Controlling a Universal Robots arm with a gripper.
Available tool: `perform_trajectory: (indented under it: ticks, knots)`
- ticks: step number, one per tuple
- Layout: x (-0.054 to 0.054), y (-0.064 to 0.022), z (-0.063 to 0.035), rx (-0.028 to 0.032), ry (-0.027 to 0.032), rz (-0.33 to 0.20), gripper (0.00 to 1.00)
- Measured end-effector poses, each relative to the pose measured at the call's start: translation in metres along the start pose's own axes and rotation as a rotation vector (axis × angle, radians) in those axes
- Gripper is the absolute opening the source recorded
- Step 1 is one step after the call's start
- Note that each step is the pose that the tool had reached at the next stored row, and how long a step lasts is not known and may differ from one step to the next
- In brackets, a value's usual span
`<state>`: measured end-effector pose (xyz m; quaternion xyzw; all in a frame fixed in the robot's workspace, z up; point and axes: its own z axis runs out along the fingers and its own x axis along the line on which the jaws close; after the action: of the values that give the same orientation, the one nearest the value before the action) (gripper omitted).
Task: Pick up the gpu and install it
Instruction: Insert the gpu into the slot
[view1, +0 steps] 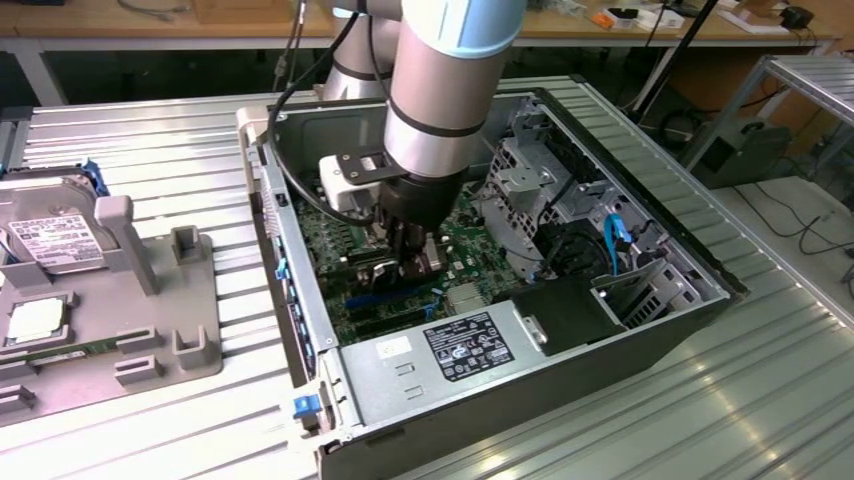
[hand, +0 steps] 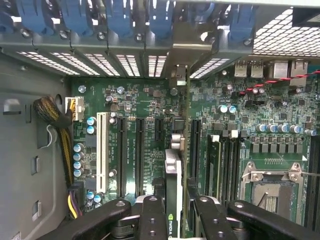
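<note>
My gripper reaches down into the open computer case, just above the green motherboard. It is shut on the gpu, which stands on edge between the fingers. In the wrist view the gpu shows edge-on as a thin silver and green strip. It lines up with a long black expansion slot, and its silver bracket reaches the row of rear slot openings. Whether the card sits in the slot I cannot tell.
A grey fixture at the exterior view's left carries a silver hard drive. Inside the case are the power supply, a metal drive cage, a blue cable, the CPU socket and a cable bundle.
</note>
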<state>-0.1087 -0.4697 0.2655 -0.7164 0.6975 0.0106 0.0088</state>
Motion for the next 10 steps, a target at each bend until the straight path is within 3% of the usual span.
perform_trajectory:
  ticks: [5, 10]
  knots:
    - [0.0001, 0.0006, 0.0041, -0.0001, 0.0017, 0.0, 0.27]
    - [0.0009, 0.0006, -0.0001, -0.0002, 0.0017, 0.02, 0.27]
